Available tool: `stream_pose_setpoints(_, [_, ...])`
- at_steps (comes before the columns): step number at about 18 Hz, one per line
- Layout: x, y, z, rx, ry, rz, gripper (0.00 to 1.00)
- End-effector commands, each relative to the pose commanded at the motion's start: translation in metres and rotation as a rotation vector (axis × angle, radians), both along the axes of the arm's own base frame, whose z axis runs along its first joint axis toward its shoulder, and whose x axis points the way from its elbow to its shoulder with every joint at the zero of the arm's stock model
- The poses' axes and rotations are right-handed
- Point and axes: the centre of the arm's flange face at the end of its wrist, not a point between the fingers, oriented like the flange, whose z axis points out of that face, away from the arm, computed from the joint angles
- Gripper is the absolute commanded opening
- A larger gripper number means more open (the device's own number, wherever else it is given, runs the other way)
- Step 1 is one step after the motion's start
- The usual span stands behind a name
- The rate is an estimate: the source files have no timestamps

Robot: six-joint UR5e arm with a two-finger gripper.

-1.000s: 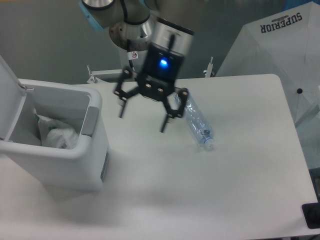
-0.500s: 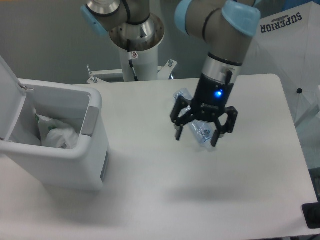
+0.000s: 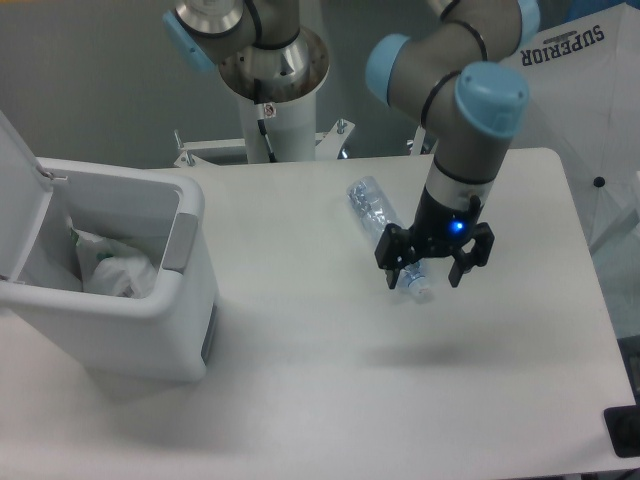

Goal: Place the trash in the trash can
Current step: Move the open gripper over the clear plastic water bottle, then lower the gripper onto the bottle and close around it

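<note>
A clear crinkled water bottle [image 3: 376, 211] lies on the white table [image 3: 330, 380], slanting from upper left to lower right, its cap end visible between my gripper's fingers. My gripper [image 3: 426, 277] hangs open over the bottle's lower end, one finger on each side, nothing clamped. The white trash can [image 3: 105, 270] stands at the left with its lid raised. Inside it rests the crumpled white wrapper [image 3: 115, 268] with a small green mark.
A grey tab [image 3: 178, 243] sits on the bin's right rim. The robot's base column [image 3: 272, 110] rises behind the table. A white panel reading SUPERIOR [image 3: 560, 70] stands at the back right. A dark object [image 3: 625, 430] is at the lower right corner.
My gripper has swung from beside the bin rightward across the table and come down over the bottle's lower end. The bottle and bin have not moved.
</note>
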Motion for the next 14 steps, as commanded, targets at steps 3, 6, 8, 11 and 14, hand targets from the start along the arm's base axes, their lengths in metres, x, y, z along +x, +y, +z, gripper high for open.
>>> stream_pose_setpoints(3, [-0.001, 0.003, -0.020, -0.079, 0.007, -0.009, 1.00])
stream_pose_setpoints(6, [-0.007, 0.007, -0.038, -0.167, 0.018, -0.009, 1.00])
stream_pose_setpoints(8, [-0.007, 0.013, -0.049, -0.207, 0.007, 0.019, 1.00])
stream_pose_setpoints(11, [-0.005, 0.021, -0.059, -0.242, 0.009, 0.043, 1.00])
stream_pose_setpoints(14, [-0.004, 0.020, -0.076, -0.292, 0.005, 0.058, 1.00])
